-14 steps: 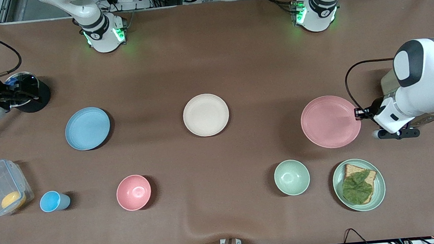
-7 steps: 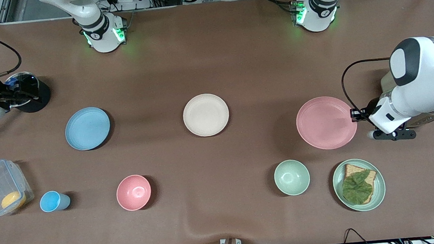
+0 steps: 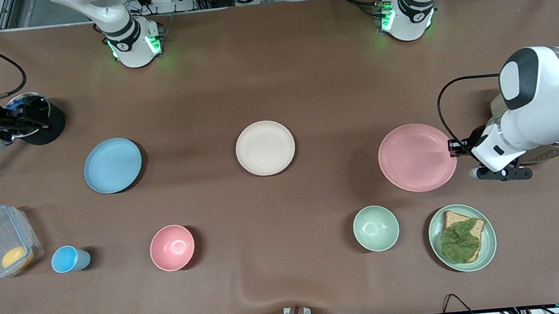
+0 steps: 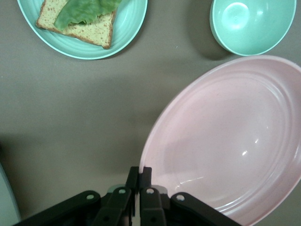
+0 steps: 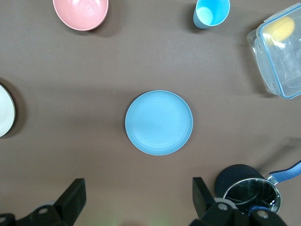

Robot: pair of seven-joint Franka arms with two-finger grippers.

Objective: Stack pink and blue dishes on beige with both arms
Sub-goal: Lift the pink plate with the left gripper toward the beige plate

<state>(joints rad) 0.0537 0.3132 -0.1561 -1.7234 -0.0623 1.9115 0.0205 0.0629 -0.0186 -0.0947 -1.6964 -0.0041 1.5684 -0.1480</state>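
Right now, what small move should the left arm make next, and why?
Probably carry the pink plate toward the beige plate: the left gripper is shut on its rim, it looks lifted, and the beige plate sits bare mid-table.

- The pink plate (image 3: 416,157), pinched at its rim by the left hand (image 3: 453,147), has shifted along the table toward the beige plate (image 3: 265,147).
- The left arm (image 3: 538,109) has moved the same way with it, its hand staying clamped on the rim (image 4: 141,176).
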